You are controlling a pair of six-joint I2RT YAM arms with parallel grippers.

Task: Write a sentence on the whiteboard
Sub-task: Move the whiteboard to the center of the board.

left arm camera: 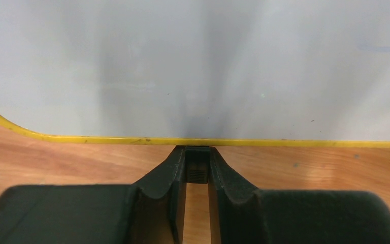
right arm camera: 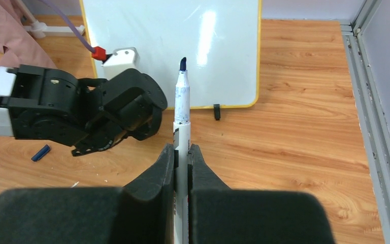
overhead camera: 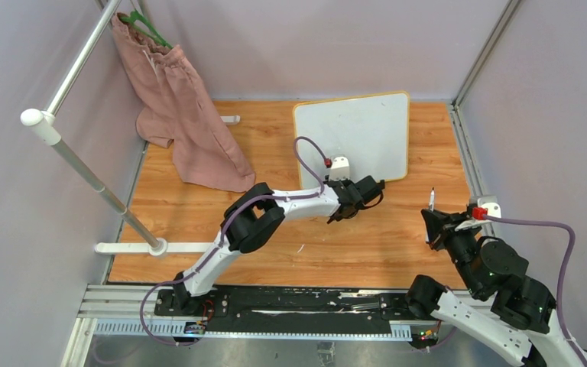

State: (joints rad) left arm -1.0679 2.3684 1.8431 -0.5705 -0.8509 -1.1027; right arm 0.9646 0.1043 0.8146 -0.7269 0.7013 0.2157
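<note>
Yellow-framed rectangular whiteboard [overhead camera: 359, 130] was blank; sentence not begun. Left gripper [left arm camera: 197, 170] pinched its small black foot [left arm camera: 197, 158]; right gripper [right arm camera: 183, 152] clamped uncapped blue-tipped marker [right arm camera: 182, 96].

A dusty-pink cloth garment [overhead camera: 187, 122] hangs on a green plastic hanger [overhead camera: 147, 27]. A small blue oblong piece [right arm camera: 40, 152] lies on the wooden tabletop [overhead camera: 351, 245].

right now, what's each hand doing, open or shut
left hand: shut on the black foot under the whiteboard edge
right hand: shut on the marker, tip uncapped
</note>
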